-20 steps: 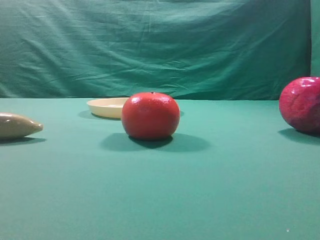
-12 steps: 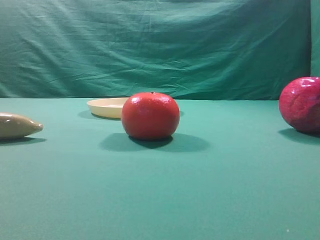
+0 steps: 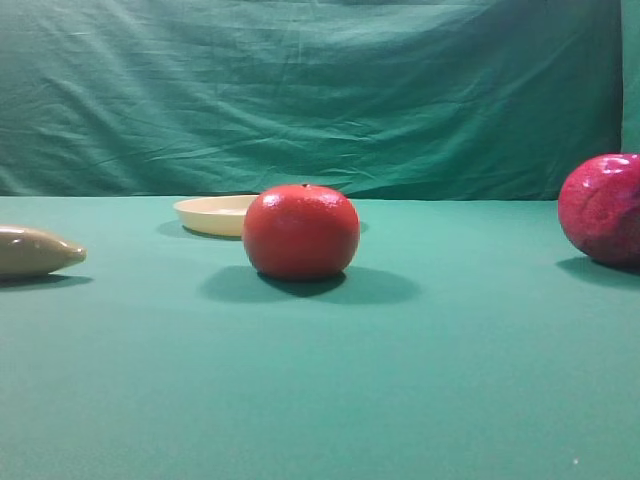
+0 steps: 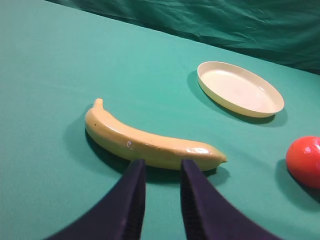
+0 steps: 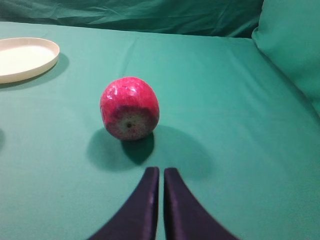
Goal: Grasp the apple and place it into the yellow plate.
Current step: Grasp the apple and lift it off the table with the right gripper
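Note:
The apple [image 3: 602, 208], magenta-red and speckled, lies on the green cloth at the right edge of the exterior view. In the right wrist view the apple [image 5: 129, 107] lies on its side with its yellowish end facing the camera, a short way ahead of my right gripper [image 5: 161, 172], whose fingers are pressed together and empty. The yellow plate [image 3: 212, 213] sits at the back, left of centre; it also shows in the right wrist view [image 5: 25, 59] and the left wrist view [image 4: 240, 89]. My left gripper [image 4: 161, 166] hovers by a banana, its fingers a little apart and empty. Neither gripper shows in the exterior view.
A glossy orange-red fruit [image 3: 301, 231] stands in front of the plate; it also shows in the left wrist view [image 4: 305, 161]. A banana [image 4: 150, 144] lies at the left, seen as a beige tip [image 3: 35, 250] in the exterior view. A green cloth backdrop [image 5: 290, 45] rises at the back and right.

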Robot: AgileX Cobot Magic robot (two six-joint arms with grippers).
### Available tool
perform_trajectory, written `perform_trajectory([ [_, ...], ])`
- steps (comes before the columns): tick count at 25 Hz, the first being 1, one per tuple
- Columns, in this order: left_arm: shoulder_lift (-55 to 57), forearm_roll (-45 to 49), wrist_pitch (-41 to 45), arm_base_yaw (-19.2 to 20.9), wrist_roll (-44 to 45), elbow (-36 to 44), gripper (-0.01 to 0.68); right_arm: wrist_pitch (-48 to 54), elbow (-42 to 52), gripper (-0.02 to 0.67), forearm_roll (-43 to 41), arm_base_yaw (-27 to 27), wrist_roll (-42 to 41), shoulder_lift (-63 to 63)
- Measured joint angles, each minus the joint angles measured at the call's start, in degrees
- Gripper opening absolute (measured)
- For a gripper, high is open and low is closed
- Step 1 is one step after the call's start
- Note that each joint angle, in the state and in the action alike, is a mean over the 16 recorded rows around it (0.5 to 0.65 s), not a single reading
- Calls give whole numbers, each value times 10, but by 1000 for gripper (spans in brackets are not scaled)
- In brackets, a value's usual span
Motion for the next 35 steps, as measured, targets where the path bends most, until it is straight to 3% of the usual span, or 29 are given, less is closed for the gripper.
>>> perform_trajectory([
  [11, 0, 0, 0, 0, 0, 0, 157, -92, -8, 0, 28, 0, -2, 0],
  [18, 0, 0, 0, 0, 0, 0, 157, -127, -72, 0, 51, 0, -22, 35],
  [35, 0, 0, 0, 0, 0, 0, 157, 109, -339, 0, 54, 0, -108, 407],
])
